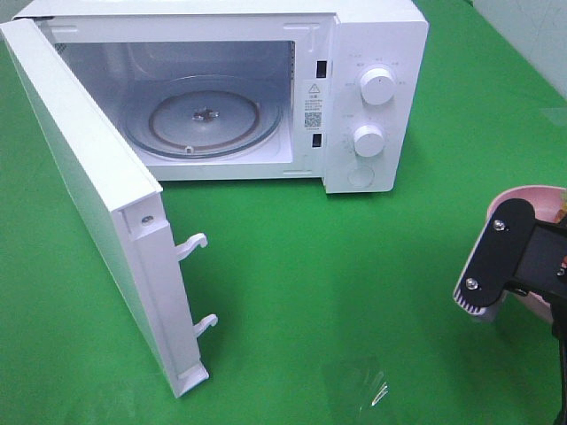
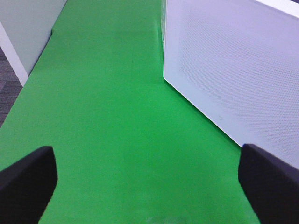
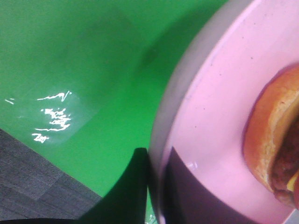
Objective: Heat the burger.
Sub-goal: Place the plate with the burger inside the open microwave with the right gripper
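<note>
**Operator:** What is each gripper doing?

**Technician:** The right gripper is clamped on the rim of the pink plate, one finger on each face. The burger sits on that plate, at the right edge of the green surface. The left gripper stands wide and holds nothing.

**Operator:** How should the carry be done?

**Technician:** Keep the plate level. With an edge grip, the far side is likely to droop and the burger could slide. Approach the microwave squarely, clear of the door, which is swung open on the left.

**Operator:** What is in each container?

**Technician:** Plate: one burger. Microwave cavity: the glass turntable only, with nothing on it.
</note>
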### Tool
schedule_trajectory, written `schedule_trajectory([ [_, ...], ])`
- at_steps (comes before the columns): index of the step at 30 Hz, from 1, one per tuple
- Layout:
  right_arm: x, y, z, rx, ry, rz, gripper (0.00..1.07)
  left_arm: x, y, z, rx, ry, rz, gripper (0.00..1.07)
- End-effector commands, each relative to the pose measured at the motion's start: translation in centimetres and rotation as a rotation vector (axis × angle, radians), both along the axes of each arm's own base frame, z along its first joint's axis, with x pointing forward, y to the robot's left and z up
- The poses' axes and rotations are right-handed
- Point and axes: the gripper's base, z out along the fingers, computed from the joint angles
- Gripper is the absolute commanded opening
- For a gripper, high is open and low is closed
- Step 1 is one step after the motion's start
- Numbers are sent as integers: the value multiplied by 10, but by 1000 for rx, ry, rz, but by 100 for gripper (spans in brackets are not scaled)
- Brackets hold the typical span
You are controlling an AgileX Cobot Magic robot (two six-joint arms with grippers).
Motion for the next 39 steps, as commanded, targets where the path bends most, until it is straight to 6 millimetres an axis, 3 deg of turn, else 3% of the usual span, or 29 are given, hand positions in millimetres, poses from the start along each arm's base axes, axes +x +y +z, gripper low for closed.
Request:
schedule_trajectory([
  [1, 5, -2, 4, -62, -43, 87, 0, -3, 0, 0, -5, -24, -3, 100],
  [25, 9, 0, 5, -84, -87, 181, 0, -3, 0, 0, -5, -24, -3, 100],
  [39, -13, 4, -2, -78, -91, 312, 0, -3, 0, 0, -5, -24, -3, 100],
])
